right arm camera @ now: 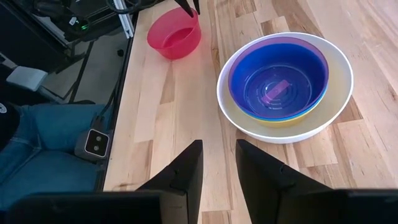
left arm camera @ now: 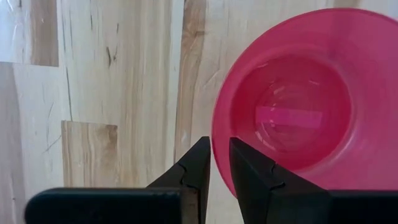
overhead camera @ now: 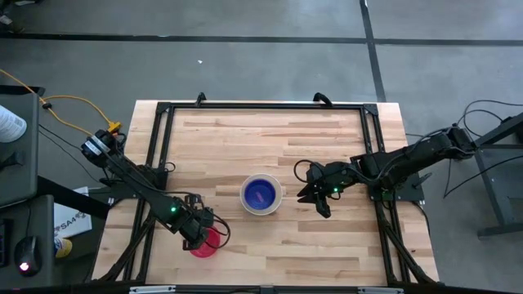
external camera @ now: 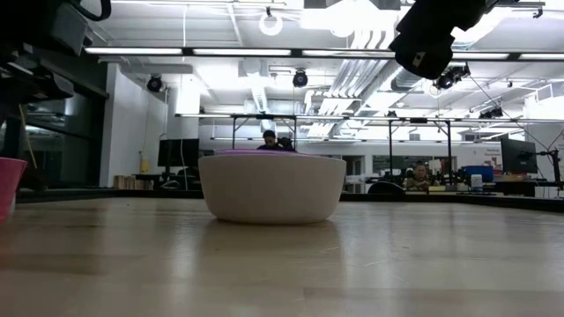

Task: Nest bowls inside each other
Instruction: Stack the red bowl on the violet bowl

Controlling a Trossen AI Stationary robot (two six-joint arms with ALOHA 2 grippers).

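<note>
A: Red-pink round plastic bowl (left arm camera: 298, 112), loose piece. It sits upright on the table at the near-left edge, directly under the left pincer (left arm camera: 219, 163). The two dark fingers (left arm camera: 198, 163) straddle its rim, one outside the wall and one just inside. Gap is narrow but the fingers are still part open, so I read it as not yet pinched on the rim.

B: Lifted?

A: Not yet. In the low view its pink wall (external camera: 9, 187) shows at table level, base cut off by the edge.

B: And the rest?

A: White round plastic bowl (right arm camera: 336, 99) near the table's middle, well apart from the left pincer, just beside the right one. Inside it a yellow plastic bowl (right arm camera: 283, 122), then a purple one (right arm camera: 273, 42) showing only as a thin rim, then the blue plastic bowl (right arm camera: 280, 84) on top. Four nested, one left.

B: Right pincer?

A: Right pincer (right arm camera: 217, 165) hovers above the bare wooden table (overhead camera: 327, 245) beside the stack, fingers apart, holding nothing. Waiting.

B: Step in hand?

A: Last bowl, the pick-up. Next move, as I judge it: close on the rim, raise the red-pink bowl clear, carry it across to the stack, centre it over the blue bowl and release low. A rim grip lets the bowl hang tilted, so level it before letting go.
</note>
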